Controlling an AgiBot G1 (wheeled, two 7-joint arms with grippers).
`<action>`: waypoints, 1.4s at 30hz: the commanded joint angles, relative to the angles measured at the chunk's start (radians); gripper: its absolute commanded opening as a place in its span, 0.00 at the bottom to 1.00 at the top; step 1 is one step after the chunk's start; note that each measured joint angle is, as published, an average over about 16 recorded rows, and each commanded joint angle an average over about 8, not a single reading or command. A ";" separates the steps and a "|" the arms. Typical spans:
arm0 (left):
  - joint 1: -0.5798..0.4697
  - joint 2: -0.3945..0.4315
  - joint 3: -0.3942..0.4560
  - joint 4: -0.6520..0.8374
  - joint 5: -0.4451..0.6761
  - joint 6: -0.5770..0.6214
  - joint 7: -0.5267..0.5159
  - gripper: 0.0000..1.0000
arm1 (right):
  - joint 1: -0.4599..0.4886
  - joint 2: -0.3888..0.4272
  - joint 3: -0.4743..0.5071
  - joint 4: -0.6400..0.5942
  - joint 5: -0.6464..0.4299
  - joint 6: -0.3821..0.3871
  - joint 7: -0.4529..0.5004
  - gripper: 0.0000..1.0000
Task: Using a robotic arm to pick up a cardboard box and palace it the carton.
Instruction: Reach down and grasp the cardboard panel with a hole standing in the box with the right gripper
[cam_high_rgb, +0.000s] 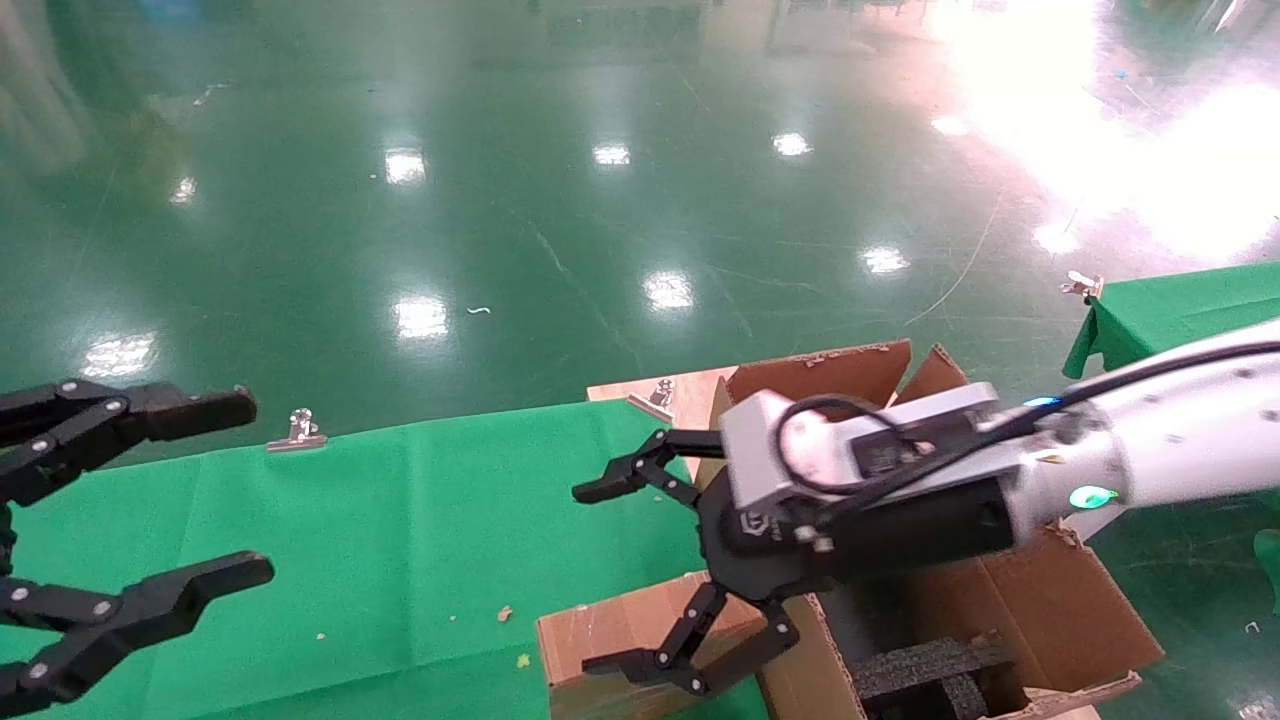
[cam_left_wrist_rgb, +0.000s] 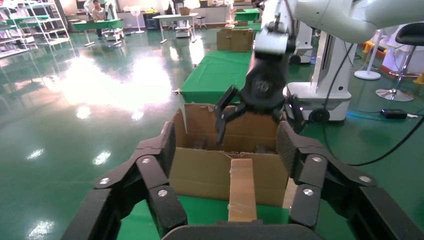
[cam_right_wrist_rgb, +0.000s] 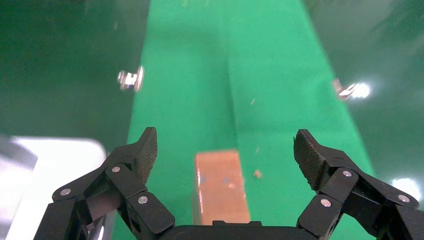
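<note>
Left pincer (cam_high_rgb: 215, 490), black linked fingers spread, idles; right pincer (cam_high_rgb: 640, 575) gapes above flat scuffed cardboard box (cam_high_rgb: 640, 625) beside ragged corrugated carton (cam_high_rgb: 1050, 600).

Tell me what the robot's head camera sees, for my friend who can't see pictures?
The right gripper on the white robotic arm hangs open above a small cardboard box lying on a green table, right beside a big open carton. The left gripper is open too, off at the table's other end.
</note>
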 joint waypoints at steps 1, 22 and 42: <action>0.000 0.000 0.000 0.000 0.000 0.000 0.000 0.00 | 0.033 -0.018 -0.039 -0.010 -0.047 -0.006 -0.002 1.00; 0.000 0.000 0.000 0.000 0.000 0.000 0.000 0.00 | 0.288 -0.219 -0.408 -0.175 -0.341 -0.007 -0.070 1.00; 0.000 0.000 0.000 0.000 0.000 0.000 0.000 1.00 | 0.389 -0.290 -0.582 -0.250 -0.355 0.001 -0.127 0.00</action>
